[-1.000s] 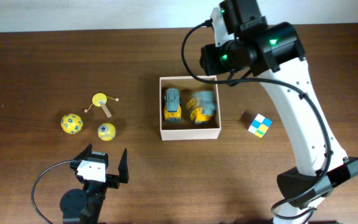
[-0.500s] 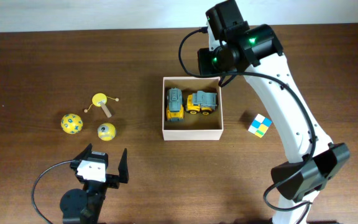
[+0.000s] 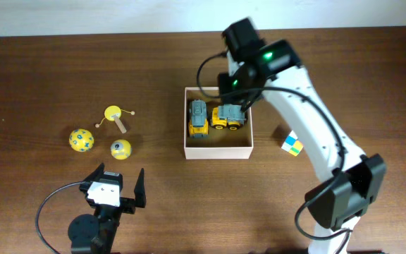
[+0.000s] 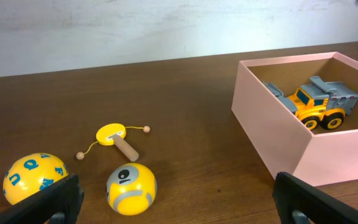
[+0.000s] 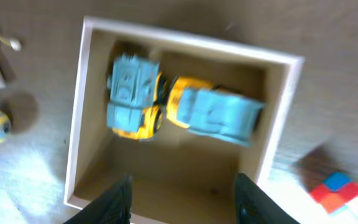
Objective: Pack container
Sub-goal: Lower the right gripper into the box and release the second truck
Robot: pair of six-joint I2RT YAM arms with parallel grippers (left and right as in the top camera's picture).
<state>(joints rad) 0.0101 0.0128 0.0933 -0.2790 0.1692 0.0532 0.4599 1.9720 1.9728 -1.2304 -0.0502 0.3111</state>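
Note:
The container [image 3: 217,151] is a square shallow box, white outside and tan inside, at the middle of the table. Two yellow and grey toy trucks lie in its back half: one [image 3: 198,118] on the left, the other [image 3: 229,117] on the right. My right gripper [image 3: 235,92] hovers above the box's back edge. In the right wrist view this gripper [image 5: 185,202] is open over the box floor [image 5: 166,168], with nothing between its fingers. My left gripper [image 3: 117,189] stands wide open near the front edge, empty, facing the loose toys.
Left of the box lie a yellow ball with blue marks [image 3: 81,140], a yellow ball with a grey face [image 3: 120,149] and a yellow rattle drum on a stick [image 3: 115,116]. A coloured cube [image 3: 293,144] sits right of the box, under the right arm.
The right-hand truck, blurred a second ago, now lies still in the box. The right arm has swung left and lower over the box. The left arm has not moved.

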